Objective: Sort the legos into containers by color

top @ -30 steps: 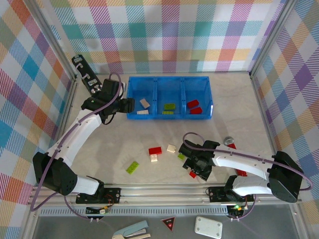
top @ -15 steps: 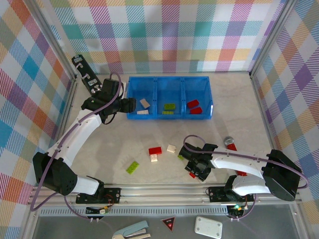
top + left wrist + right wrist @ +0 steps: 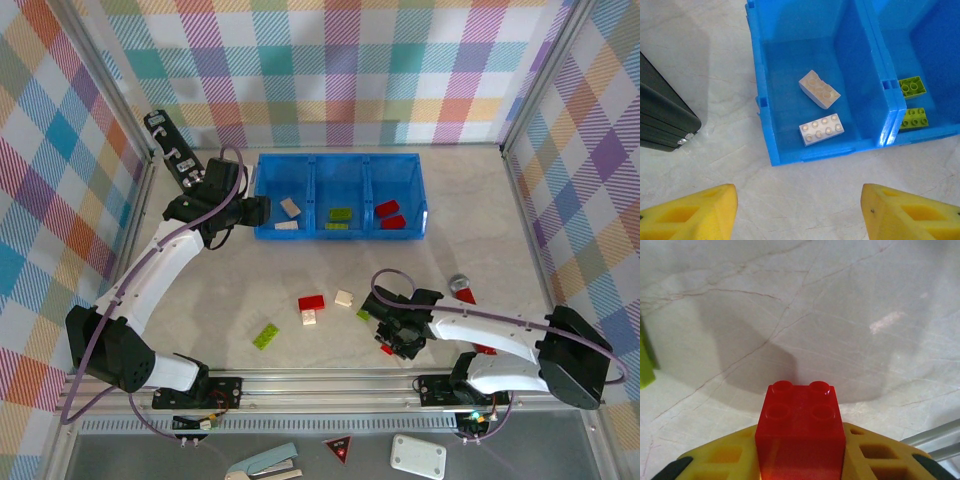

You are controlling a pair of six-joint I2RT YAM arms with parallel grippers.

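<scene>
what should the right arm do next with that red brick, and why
Probably lift straight up, ready to carry toward the tray. The right gripper is clamped on the red brick, low over the table, and the right compartment already holds two red bricks, so that looks like where it belongs.

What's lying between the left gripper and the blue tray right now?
Just bare table, in the left wrist view, between the left gripper and the blue tray.
</scene>
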